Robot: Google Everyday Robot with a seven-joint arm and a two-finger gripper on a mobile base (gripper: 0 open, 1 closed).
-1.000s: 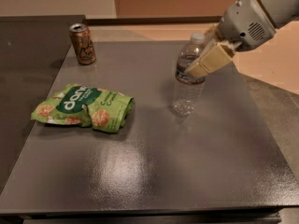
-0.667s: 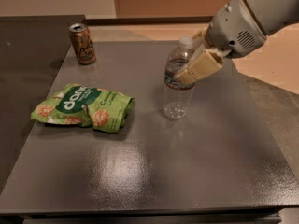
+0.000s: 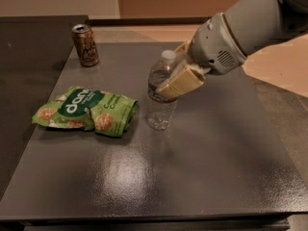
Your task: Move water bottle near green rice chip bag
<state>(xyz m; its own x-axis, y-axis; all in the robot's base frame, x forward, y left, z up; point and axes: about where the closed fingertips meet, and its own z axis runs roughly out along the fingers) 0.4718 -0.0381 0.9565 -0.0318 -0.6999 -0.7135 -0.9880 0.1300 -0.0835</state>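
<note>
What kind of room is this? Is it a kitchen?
Maybe a break room or a robot test room; no sink or stove shows. A dark table holds a green rice chip bag and a drink can, and the robot's claw, over the table's middle, grips a water bottle.

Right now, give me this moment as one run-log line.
claw: shut on upper part of clear plastic water bottle | bottle: beside wrinkly green rice chip bag, apart

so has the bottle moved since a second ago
Yes. The bottle has shifted left, closer to the bag, which has stayed put. The gripper is clamped round the bottle's upper part.
</note>
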